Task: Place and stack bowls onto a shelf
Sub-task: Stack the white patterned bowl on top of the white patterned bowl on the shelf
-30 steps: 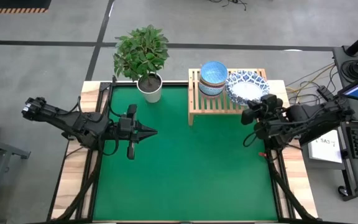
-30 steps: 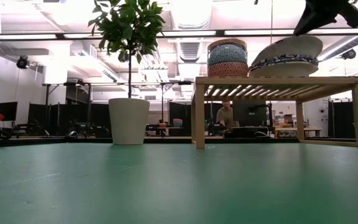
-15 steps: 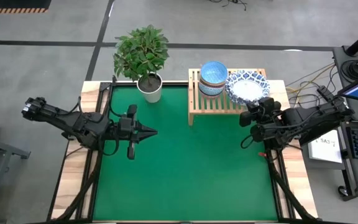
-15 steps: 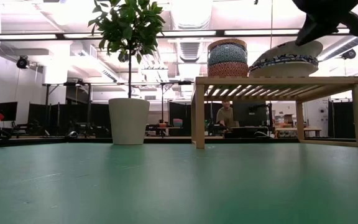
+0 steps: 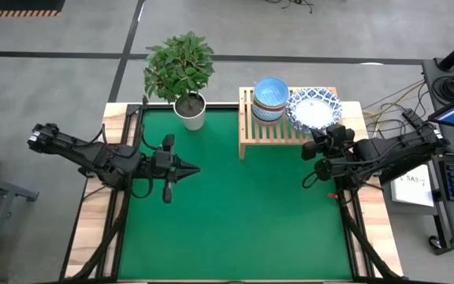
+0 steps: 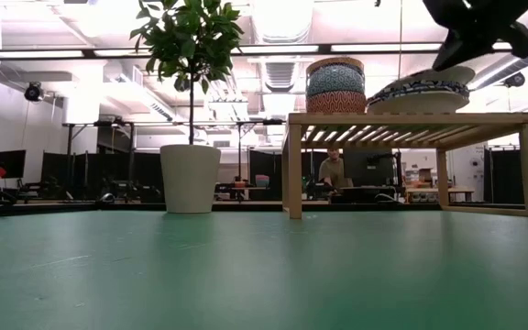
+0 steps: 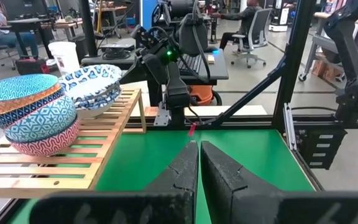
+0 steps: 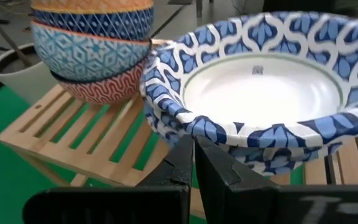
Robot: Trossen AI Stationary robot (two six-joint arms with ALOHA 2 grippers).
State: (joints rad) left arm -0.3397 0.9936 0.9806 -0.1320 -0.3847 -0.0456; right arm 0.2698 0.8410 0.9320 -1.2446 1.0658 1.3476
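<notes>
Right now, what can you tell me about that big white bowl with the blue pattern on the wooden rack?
The wide white bowl looks like glazed ceramic: plain white inside with a small mark at the centre, and a blue leaf-like pattern around its rim and outer wall. It appears to top a stack of similar bowls on the right part of the slatted wooden shelf, beside a stack of smaller bowls. It sits tilted, with one side raised. The right hand, shut, is just in front of it, not gripping it.
</notes>
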